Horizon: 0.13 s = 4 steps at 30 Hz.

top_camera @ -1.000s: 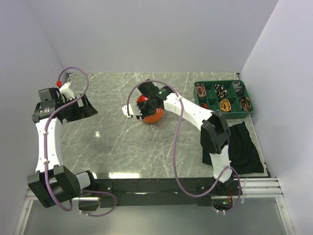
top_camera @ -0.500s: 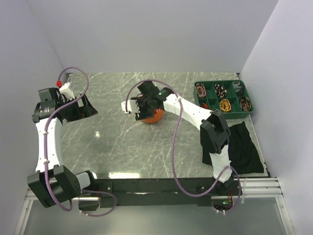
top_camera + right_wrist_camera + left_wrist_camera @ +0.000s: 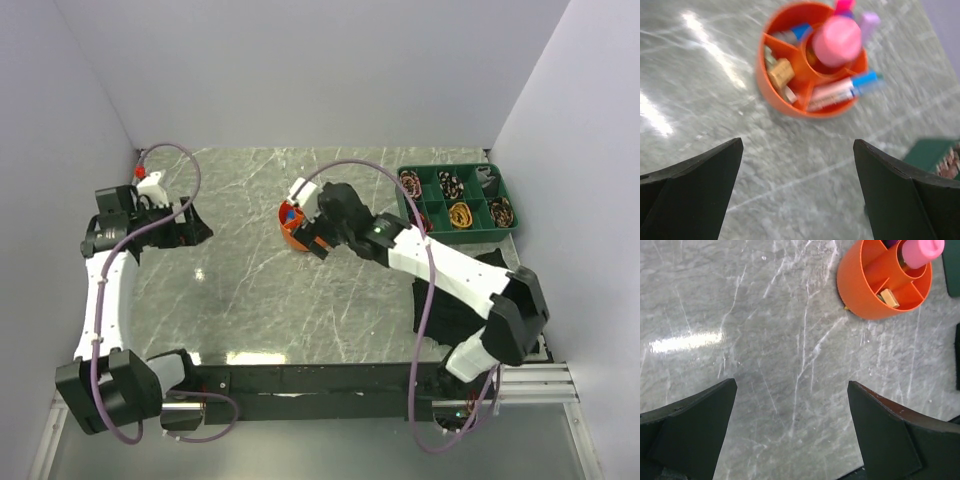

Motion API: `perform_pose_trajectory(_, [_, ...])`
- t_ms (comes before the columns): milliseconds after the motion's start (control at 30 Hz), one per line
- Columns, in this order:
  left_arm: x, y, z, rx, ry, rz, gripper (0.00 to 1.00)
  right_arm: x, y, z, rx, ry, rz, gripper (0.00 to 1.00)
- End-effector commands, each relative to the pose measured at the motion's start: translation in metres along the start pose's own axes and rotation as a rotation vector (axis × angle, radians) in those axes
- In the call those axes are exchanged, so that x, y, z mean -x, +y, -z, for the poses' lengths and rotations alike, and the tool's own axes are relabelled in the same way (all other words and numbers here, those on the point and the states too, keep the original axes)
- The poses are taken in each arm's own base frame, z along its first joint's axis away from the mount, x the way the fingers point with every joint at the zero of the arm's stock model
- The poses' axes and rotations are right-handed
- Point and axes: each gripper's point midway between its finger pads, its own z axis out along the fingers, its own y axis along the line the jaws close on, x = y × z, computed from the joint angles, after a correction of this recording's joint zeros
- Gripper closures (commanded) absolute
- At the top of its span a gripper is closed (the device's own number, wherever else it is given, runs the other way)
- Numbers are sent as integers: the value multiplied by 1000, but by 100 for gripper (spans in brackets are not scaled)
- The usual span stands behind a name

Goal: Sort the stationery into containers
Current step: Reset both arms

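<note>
From above, the orange pot (image 3: 289, 226) stands on the marble table (image 3: 250, 300), a little beyond its middle. The right arm's wrist half hides it. The right wrist view opens it up, though blurred. A pink tube (image 3: 836, 42) stands in the centre cup with a purple cap (image 3: 869, 22) just behind it. A white pen (image 3: 840, 90) with a blue cap lies in one outer section and a yellow eraser (image 3: 781, 72) in another. The left wrist view catches the pot from farther off, showing only the tube, eraser and a bit of the purple cap.

The right arm comes from the near right corner, its elbow jutting over the black cloth (image 3: 500, 290) and its forearm slanting left to the pot. The right pincer (image 3: 797, 145) is spread wide and holds nothing; the pot lies just beyond its tips, untouched. The left arm rises along the left edge with its wrist turned right. The left pincer (image 3: 791, 385) gapes over bare table, empty and well apart from the pot. A green tray (image 3: 450, 198) of coiled bands (image 3: 460, 214) sits far right.
</note>
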Motion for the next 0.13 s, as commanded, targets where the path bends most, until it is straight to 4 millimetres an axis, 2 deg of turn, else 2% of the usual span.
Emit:
perform_pose_trajectory(0, [17,2,-9,-3,-94,-111,1,-2,-41,24,-228,-48,-75,0])
perform_pose_trajectory(100, [17,1,-21,-17,-102,-129,1,-3,-59,42,-245,-57,-119,0])
